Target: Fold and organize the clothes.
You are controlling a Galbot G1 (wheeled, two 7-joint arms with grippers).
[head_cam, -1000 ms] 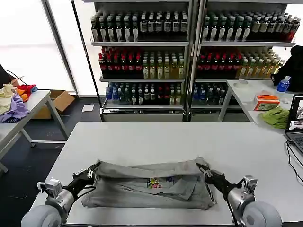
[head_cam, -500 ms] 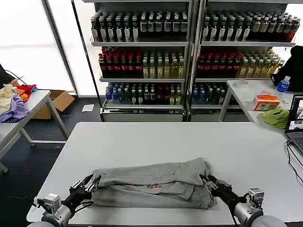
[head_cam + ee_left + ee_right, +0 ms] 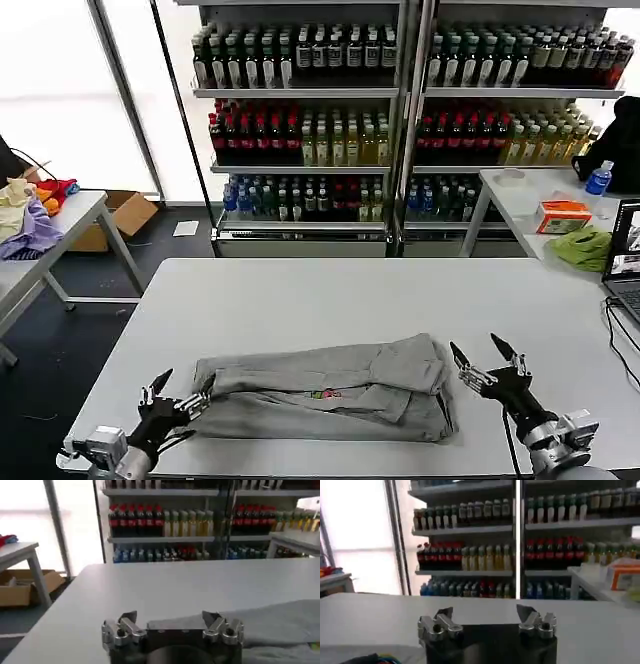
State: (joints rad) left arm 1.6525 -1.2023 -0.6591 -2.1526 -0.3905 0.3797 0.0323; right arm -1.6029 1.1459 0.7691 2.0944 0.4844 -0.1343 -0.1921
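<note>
Two end effectors, both spread and empty, flank the folded shirt [image 3: 330,388] on the tabletop [image 3: 330,290]; its long axis runs between them. Left end effector [image 3: 176,405] seems nearest, perhaps touching; right end effector [image 3: 480,365] stands just beside.

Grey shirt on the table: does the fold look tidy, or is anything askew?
Slightly untidy. The grey shirt lies folded into a long band near the table's front edge, but its upper right corner bulges and overhangs the layers below, so the edges do not line up. The left hand and right hand sit open at its two ends.
</note>
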